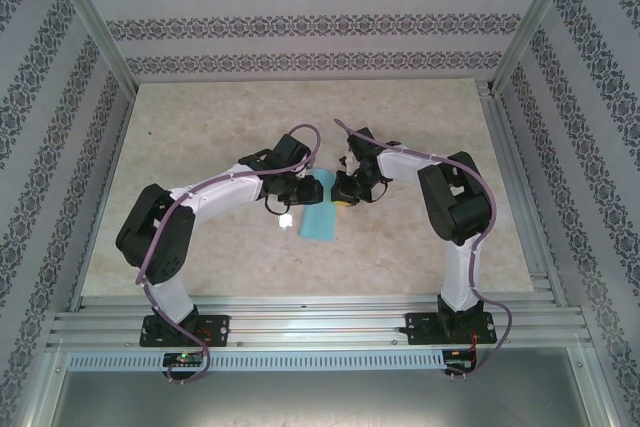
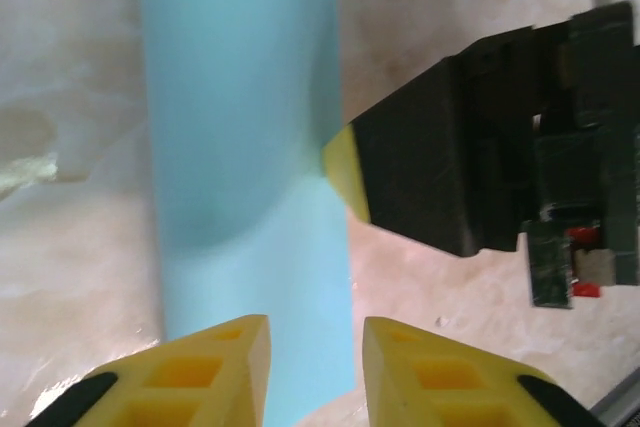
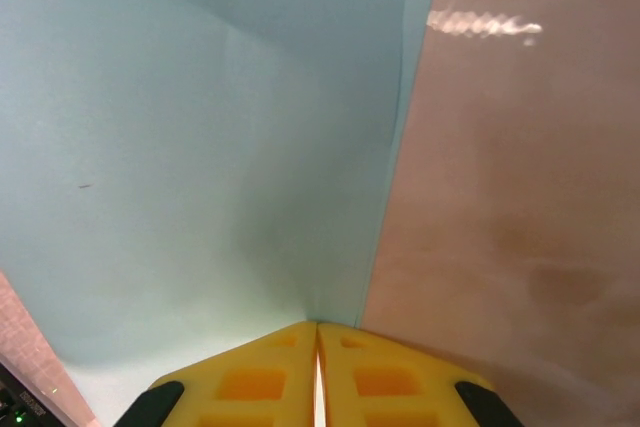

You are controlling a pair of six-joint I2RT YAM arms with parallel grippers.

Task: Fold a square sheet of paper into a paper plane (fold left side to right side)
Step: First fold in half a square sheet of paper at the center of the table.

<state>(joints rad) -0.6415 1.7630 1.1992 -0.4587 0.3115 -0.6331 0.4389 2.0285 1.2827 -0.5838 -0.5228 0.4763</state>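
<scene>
Near table centre: the sheet (image 1: 320, 212) lies as a narrow strip, its long way running from the near edge toward the far edge, well apart from every corner of the table (image 1: 200, 127).
Left gripper (image 2: 315, 367): jaws apart by a narrow gap and set over the strip. I see paper through the gap and nothing clamped.
Right gripper (image 3: 318, 347): jaws closed together, tips at the strip's right edge. I cannot tell whether paper is pinched between them or only pressed.
Step, as I judge it: the left half already lies over the right, and the crease needs setting.
Fit: in the right wrist view two layer edges run side by side, slightly off, so I'd check alignment before pressing.
Flatness: the left wrist view shows a soft bulge midway along the top layer, so it isn't lying flat.
How I'd do it: pin the right edge with the right tips, lower the left fingers onto the folded left edge, and stroke slowly along it.
Risk: thin paper may slide on the smooth table, and a hard push could skew the layers.
</scene>
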